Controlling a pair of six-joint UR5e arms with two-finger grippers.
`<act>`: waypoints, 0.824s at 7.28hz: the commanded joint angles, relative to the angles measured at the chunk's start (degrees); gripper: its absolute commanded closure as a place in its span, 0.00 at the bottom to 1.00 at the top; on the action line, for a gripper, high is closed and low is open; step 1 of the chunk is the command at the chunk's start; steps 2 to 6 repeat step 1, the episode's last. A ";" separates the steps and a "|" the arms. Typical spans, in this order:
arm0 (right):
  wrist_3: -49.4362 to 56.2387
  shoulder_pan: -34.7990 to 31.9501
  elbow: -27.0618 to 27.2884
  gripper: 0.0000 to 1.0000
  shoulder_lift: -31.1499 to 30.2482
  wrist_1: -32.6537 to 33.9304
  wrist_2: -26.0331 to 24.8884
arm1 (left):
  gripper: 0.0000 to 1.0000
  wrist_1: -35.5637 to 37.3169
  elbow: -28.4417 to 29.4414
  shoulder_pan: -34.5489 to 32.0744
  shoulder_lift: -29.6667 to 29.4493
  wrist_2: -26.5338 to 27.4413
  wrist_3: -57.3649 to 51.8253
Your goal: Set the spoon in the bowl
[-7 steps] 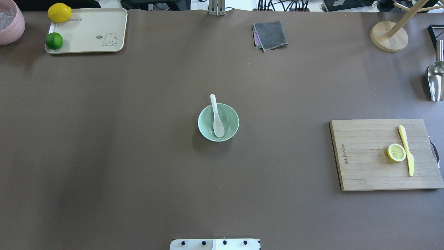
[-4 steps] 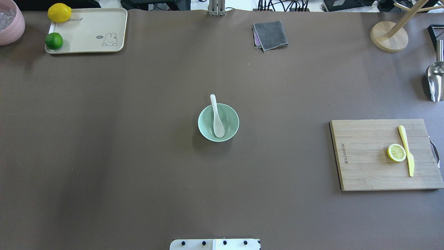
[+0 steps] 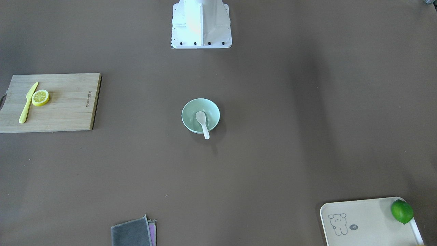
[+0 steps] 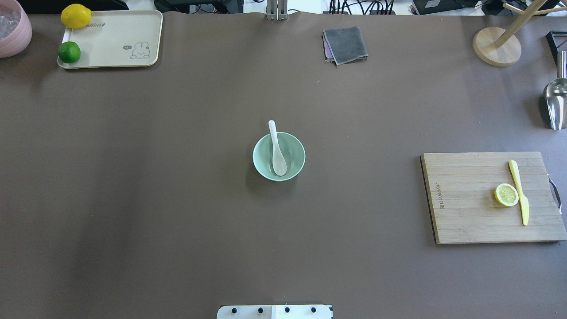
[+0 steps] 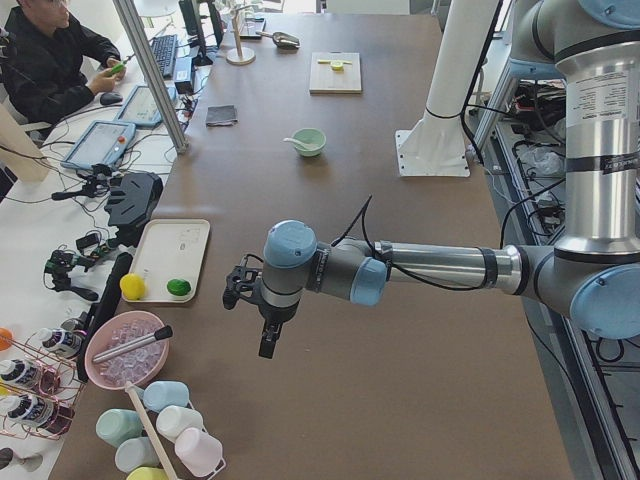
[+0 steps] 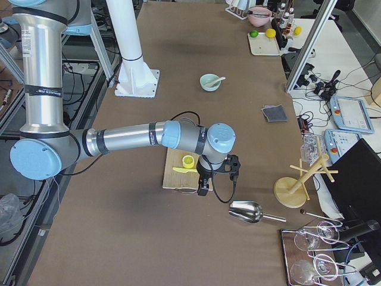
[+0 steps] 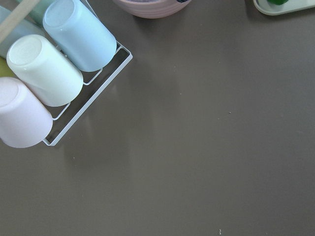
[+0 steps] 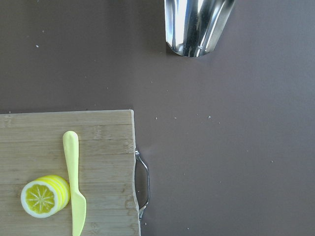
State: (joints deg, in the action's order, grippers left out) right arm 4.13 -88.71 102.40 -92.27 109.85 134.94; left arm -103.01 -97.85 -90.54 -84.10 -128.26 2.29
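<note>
The white spoon (image 4: 278,155) lies in the mint-green bowl (image 4: 296,155) at the table's middle, scoop inside and handle resting over the far rim. Both also show in the front-facing view, the bowl (image 3: 191,111) with the spoon (image 3: 202,121) in it. Neither gripper is near them. The left gripper (image 5: 267,345) hangs over the table's left end, the right gripper (image 6: 201,187) over the cutting board's edge. They show only in the side views, so I cannot tell whether they are open or shut.
A wooden cutting board (image 4: 469,199) at the right carries a lemon slice (image 4: 506,194) and a yellow knife (image 4: 519,191). A cream tray (image 4: 110,40) with a lime (image 4: 69,52) and a lemon (image 4: 75,16) sits far left. A grey cloth (image 4: 345,44), a metal scoop (image 4: 556,99) and a cup rack (image 7: 49,73) lie around.
</note>
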 commanded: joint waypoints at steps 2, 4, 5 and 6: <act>0.00 -0.06 -0.01 0.00 0.07 -0.07 -0.12 | 0.02 0.00 0.12 0.01 -0.10 -0.23 0.09; 0.00 -0.06 -0.01 0.00 0.07 -0.07 -0.12 | 0.02 0.00 0.12 0.01 -0.10 -0.23 0.09; 0.00 -0.06 -0.01 0.00 0.07 -0.07 -0.12 | 0.02 0.00 0.12 0.01 -0.10 -0.23 0.09; 0.00 -0.06 -0.01 0.00 0.07 -0.07 -0.12 | 0.02 0.00 0.12 0.01 -0.10 -0.23 0.09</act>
